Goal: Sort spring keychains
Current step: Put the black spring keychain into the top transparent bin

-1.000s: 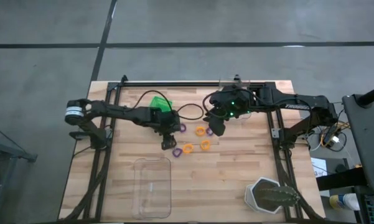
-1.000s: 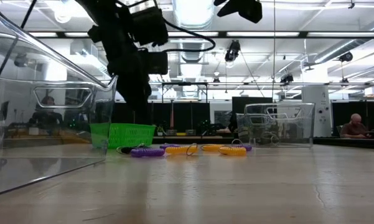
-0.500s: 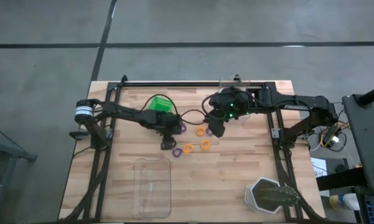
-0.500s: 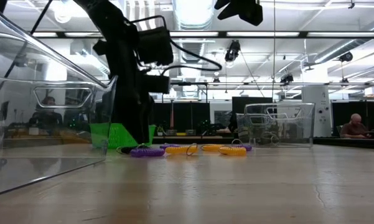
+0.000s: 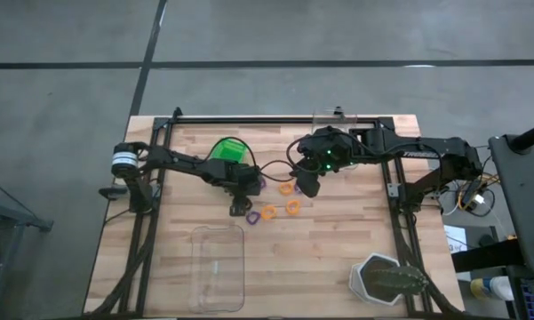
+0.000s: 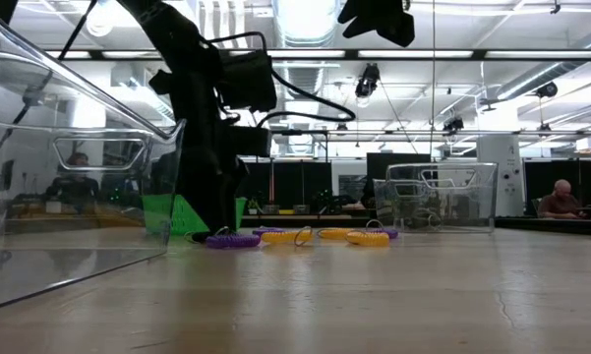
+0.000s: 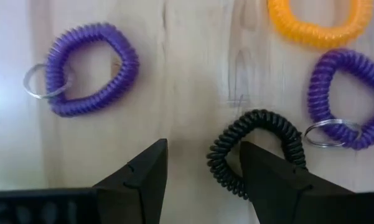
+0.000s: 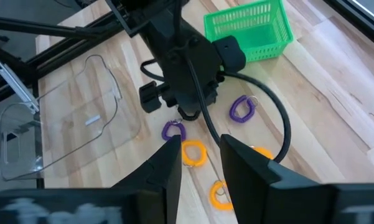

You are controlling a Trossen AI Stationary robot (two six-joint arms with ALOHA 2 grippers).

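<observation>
Although the spring keychains (image 5: 268,212) all lie loose mid-desk, none seems sorted yet. Left gripper (image 7: 202,168), fingers wide, hangs low over a black keychain (image 7: 255,152), purple ones at its 10 and 3 o'clock. Right gripper (image 8: 199,163) waits above, fingers parted and empty.

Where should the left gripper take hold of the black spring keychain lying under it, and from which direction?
From straight above. The black spring keychain lies flat on the table, so the open left gripper would probably do best to straddle one stretch of the coil, one finger inside the loop and one outside, then close across it.
</observation>
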